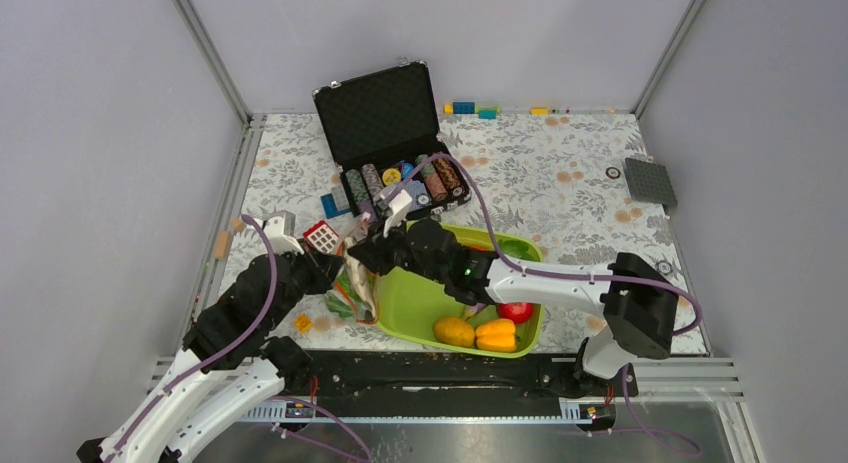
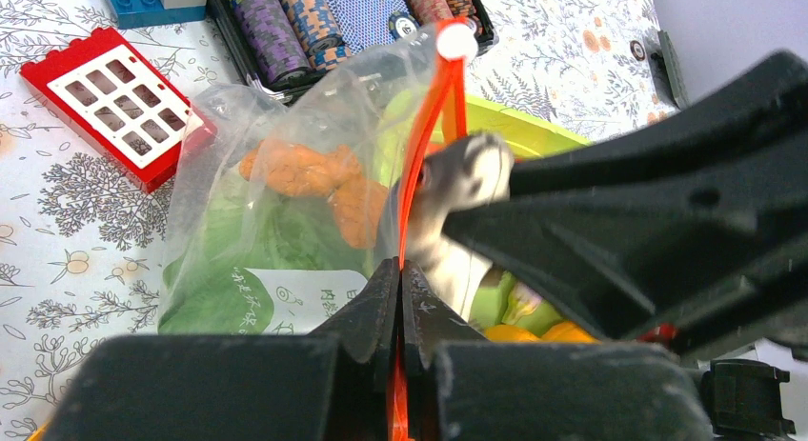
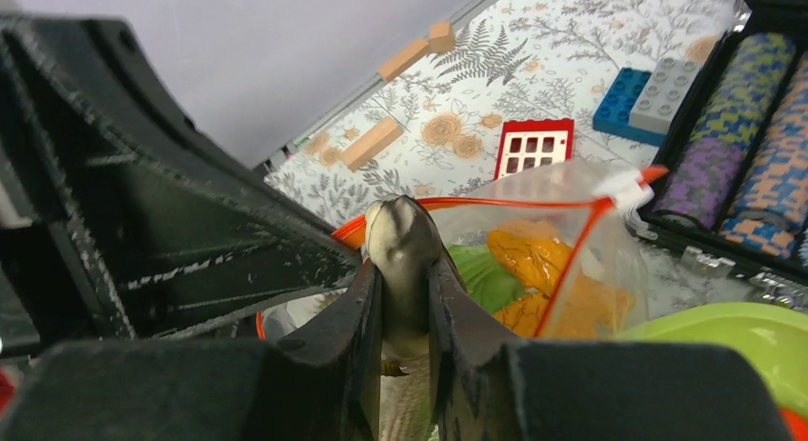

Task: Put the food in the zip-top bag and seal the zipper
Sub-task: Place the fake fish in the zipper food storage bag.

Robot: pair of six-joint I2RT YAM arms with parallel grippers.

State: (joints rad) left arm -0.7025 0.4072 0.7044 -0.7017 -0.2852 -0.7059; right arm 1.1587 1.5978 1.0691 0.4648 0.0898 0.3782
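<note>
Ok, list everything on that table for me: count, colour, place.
zip-top bag: one, clear, at the tray's left end
zipper: one, orange-red, along the bag's mouth
fried chicken: two pieces as far as shows, orange-brown, inside the bag
lettuce: one, green, inside the bag
fish: one, silver, at the bag's mouth
peppers: two, yellow-orange, tray's near end
apple: one, red, in the tray
tray: one, lime-green, mid-table
chip case: one, black, open, behind the tray
window brick: one, red, left of the case
studded plate: one, grey, far right
left tool: black, shut on the zipper
right tool: black, shut on the fish
</note>
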